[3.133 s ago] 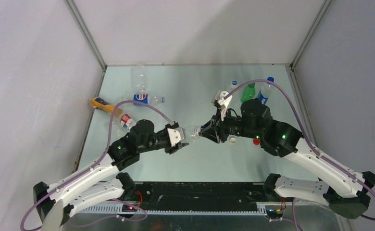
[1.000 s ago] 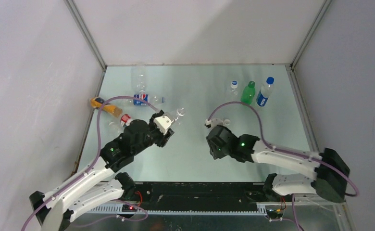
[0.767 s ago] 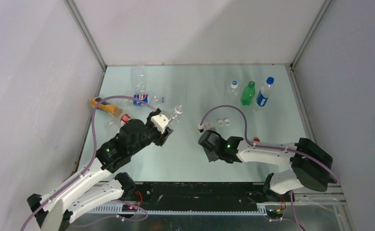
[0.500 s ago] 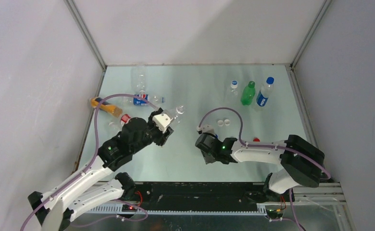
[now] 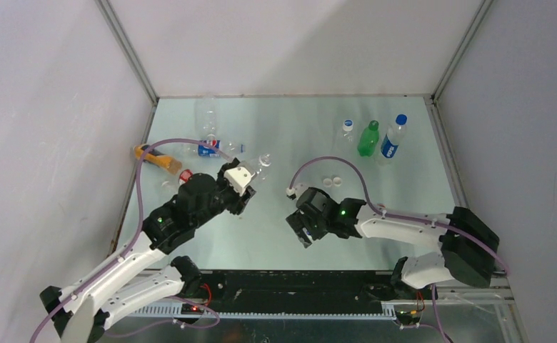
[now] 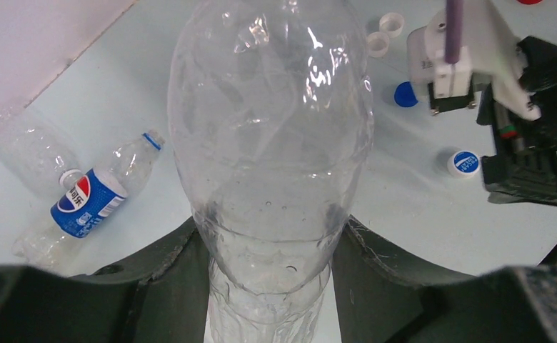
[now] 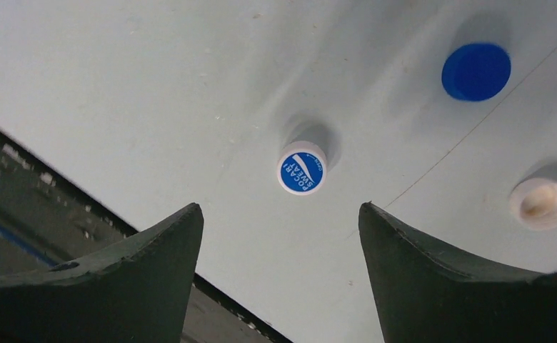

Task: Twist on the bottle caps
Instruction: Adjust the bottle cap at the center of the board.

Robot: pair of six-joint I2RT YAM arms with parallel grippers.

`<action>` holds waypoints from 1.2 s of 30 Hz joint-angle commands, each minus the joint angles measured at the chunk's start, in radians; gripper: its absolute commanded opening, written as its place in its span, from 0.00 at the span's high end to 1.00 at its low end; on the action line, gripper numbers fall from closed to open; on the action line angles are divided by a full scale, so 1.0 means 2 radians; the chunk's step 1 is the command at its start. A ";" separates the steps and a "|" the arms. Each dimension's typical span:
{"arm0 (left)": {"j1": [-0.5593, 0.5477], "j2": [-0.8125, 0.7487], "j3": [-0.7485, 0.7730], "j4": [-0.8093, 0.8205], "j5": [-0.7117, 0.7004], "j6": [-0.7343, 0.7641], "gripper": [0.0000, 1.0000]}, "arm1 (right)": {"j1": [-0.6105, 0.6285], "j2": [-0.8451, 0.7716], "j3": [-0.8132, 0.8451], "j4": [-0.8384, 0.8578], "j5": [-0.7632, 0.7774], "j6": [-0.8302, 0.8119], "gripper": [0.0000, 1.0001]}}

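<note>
My feeds are bright and evenly lit. Glare sparkles on the bottle (image 6: 268, 143) in my left gripper (image 6: 272, 264). Ahead of my right gripper (image 7: 277, 209), caps (image 7: 301, 168) throw soft shadows; its fingers (image 7: 118, 271) look dark.

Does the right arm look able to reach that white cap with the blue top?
Likely yes: the right pincer is open over the cap, which lies on bare table in line with the gap, nothing between.

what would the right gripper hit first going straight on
Likely the white cap with the blue label, lying between the open jaws of the right gripper; depth is unclear, so it may meet bare table beside it.
</note>
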 commanded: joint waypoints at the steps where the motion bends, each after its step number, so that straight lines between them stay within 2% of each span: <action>1: 0.004 -0.014 0.024 0.001 -0.023 0.008 1.00 | -0.019 -0.034 0.030 -0.046 -0.070 -0.142 0.18; 6: 0.004 -0.021 0.030 -0.009 -0.034 0.012 1.00 | -0.049 -0.026 0.044 -0.069 -0.138 -0.269 0.21; 11: 0.005 -0.022 0.035 -0.015 -0.036 0.012 1.00 | -0.060 0.031 0.069 -0.092 -0.174 -0.340 0.27; 19: 0.005 -0.023 0.037 -0.022 -0.038 0.010 1.00 | -0.060 0.105 0.099 -0.093 -0.160 -0.361 0.33; 21: 0.005 -0.023 0.038 -0.023 -0.038 0.010 1.00 | -0.060 0.118 0.103 -0.091 -0.154 -0.361 0.38; 24: 0.005 -0.023 0.039 -0.024 -0.039 0.011 1.00 | -0.060 0.133 0.105 -0.084 -0.151 -0.363 0.53; 25: 0.005 -0.022 0.040 -0.024 -0.037 0.012 1.00 | -0.060 0.135 0.105 -0.081 -0.151 -0.363 0.54; 36: 0.006 -0.005 0.050 -0.029 -0.030 0.020 1.00 | -0.050 0.165 0.110 -0.067 -0.136 -0.355 0.52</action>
